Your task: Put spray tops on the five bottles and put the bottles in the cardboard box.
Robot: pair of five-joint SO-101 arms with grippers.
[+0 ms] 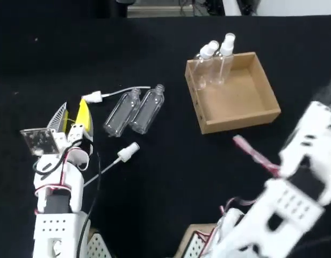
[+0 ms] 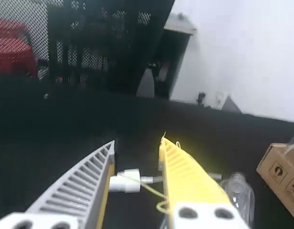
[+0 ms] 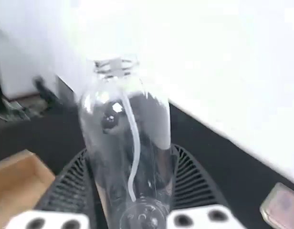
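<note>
Left jaws spread; spray top (image 1: 93,97) lies on the surface (image 1: 155,177) at 1 o'clock off their tips. I read right jaws clamped around a spray-topped bottle (image 3: 125,143).

Your left gripper (image 2: 137,143) has one grey and one yellow ribbed finger; your right gripper (image 3: 132,164) has black ribbed ones. Your left arm (image 1: 58,212) and right arm (image 1: 294,196) are white, and the left carries red and black cables.

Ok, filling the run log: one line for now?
left gripper: open at spray top; right gripper: shut on bottle; cardboard box: two capped bottles; table: two bare bottles
</note>
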